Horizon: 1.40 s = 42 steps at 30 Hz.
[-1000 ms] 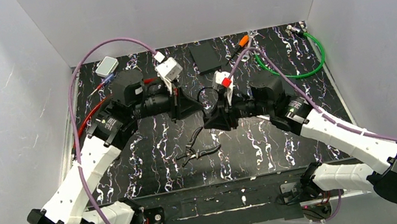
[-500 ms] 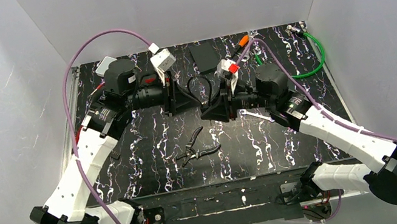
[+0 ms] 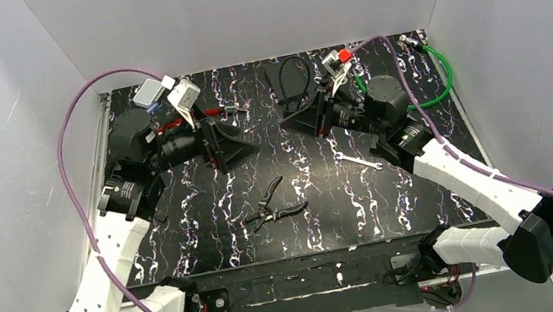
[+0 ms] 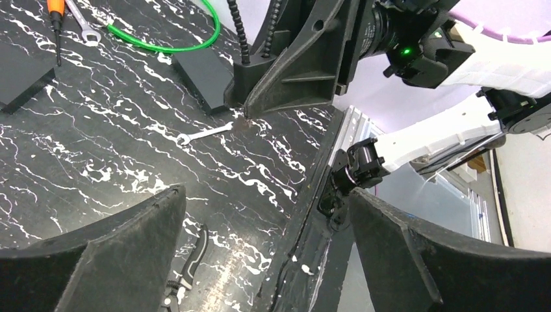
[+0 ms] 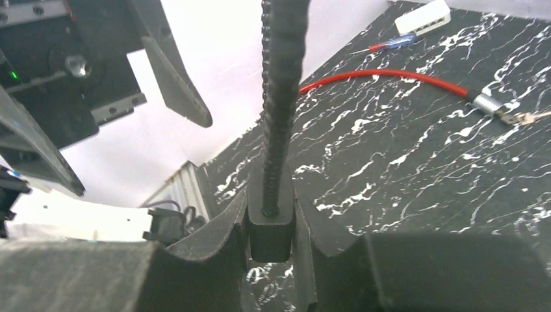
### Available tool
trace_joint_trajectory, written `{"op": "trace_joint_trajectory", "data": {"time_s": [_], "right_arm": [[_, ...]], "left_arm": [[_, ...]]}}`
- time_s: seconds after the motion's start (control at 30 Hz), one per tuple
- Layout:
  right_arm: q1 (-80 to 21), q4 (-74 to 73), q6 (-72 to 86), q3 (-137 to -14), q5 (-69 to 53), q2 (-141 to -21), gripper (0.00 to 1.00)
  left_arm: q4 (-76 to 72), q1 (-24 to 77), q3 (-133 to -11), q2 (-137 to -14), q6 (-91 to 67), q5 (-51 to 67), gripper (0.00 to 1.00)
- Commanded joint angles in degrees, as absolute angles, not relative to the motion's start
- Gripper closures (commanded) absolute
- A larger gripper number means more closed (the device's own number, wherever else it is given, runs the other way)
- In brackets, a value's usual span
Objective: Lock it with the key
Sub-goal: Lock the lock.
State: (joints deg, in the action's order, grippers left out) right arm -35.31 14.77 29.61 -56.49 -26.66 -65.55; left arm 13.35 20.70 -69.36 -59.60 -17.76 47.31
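Right gripper (image 5: 271, 218) clamps the black cable lock (image 5: 271, 237) at far centre; we see its cable looping round beyond the fingers. Left gripper (image 4: 266, 194) gapes empty opposite. Pliers (image 3: 273, 206) lie nearer, wrench (image 3: 360, 161) right.

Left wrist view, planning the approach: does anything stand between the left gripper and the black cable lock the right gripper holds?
Nothing visible does. The open left gripper faces the black cable lock, clamped in the right gripper, across bare table. Only a wrench lies flat there, seemingly too low to matter.

The cable lock (image 5: 278, 130) is cut off at the top edge.
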Motion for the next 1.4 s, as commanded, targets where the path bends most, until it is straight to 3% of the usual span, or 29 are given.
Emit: {"op": "trace_joint_trajectory", "data": {"time_s": [0.0,0.33,0.8,1.03,1.23,1.3,1.37], "right_arm": [[-35.4,23.7,38.5,-58.0,-25.8,-65.6,0.99],[-35.6,24.2,30.8,-56.4,-41.1,-65.8,0.99],[-38.8,25.0,28.4,-55.9,-48.3,-66.9,0.99],[-39.9,25.2,28.8,-56.3,-49.0,-66.8,0.99],[-39.9,24.8,29.3,-56.2,-48.2,-66.3,0.99],[-39.9,24.2,29.5,-56.3,-47.9,-66.1,0.83],[-39.6,22.7,29.7,-56.8,-47.9,-65.8,0.6]], "left_arm": [[8.4,21.2,-66.9,-58.8,-20.5,45.5,0.09],[-2.2,22.4,-74.3,-65.3,-28.3,57.1,0.21],[-2.2,30.0,-77.0,-70.2,-29.2,56.0,0.35],[-2.6,32.3,-77.5,-72.7,-30.5,53.6,0.55],[-2.6,32.9,-77.9,-73.2,-31.4,54.8,0.87],[-2.6,32.9,-77.6,-72.8,-31.4,55.3,0.99],[-2.0,32.9,-77.1,-72.0,-31.2,55.2,1.0]]}}
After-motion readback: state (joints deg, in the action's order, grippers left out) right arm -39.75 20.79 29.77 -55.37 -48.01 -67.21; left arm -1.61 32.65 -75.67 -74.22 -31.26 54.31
